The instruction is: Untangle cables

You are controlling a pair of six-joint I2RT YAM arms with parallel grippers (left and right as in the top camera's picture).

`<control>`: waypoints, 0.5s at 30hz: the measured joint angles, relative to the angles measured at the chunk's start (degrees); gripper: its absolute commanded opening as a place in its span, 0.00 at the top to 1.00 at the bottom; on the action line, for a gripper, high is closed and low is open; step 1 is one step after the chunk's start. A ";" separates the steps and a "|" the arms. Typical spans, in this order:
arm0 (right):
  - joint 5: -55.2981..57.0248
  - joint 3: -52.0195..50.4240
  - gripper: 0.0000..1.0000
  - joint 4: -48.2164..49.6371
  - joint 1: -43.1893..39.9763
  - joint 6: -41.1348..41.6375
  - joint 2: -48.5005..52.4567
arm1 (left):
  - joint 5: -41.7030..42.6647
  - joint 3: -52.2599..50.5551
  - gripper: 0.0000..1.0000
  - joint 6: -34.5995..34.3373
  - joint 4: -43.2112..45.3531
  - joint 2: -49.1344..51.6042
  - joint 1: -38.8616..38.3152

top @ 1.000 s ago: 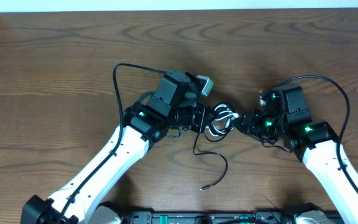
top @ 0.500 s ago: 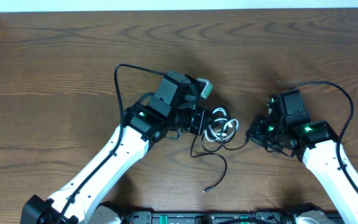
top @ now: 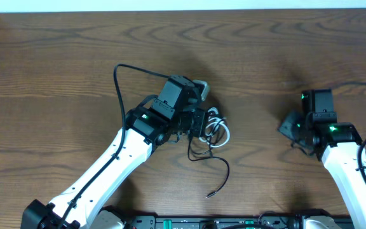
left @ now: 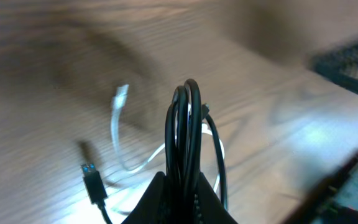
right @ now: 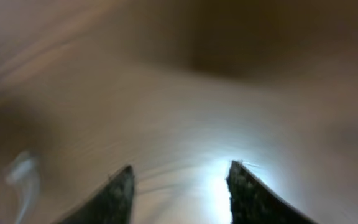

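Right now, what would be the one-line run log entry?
left gripper: shut on black cable loops | right gripper: open, holding nothing | white cable: loose end hanging in the air

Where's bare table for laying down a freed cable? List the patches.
Free: the wood between the cable bundle and the right claw, and the whole far strip of table behind both claws. Crowded: around the left claw, where the bundle and a trailing black cable hang.

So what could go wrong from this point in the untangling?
1. The left pincer clamps several thin black cord loops together, so pulling may tighten them rather than free them.
2. The right pincer is open, empty and away from them, so the thin white cord could just drag along.
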 measured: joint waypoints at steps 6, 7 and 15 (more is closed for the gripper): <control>-30.27 0.04 0.32 5.97 4.00 -16.65 0.02 | 12.90 0.00 0.93 1.75 6.25 0.00 -0.04; -31.67 0.02 0.31 5.92 4.50 -17.27 0.02 | 13.75 0.00 0.92 1.73 6.54 -0.02 0.02; -34.40 0.02 0.55 6.10 10.93 -19.96 0.02 | 17.11 0.00 0.92 1.46 9.14 -0.02 0.00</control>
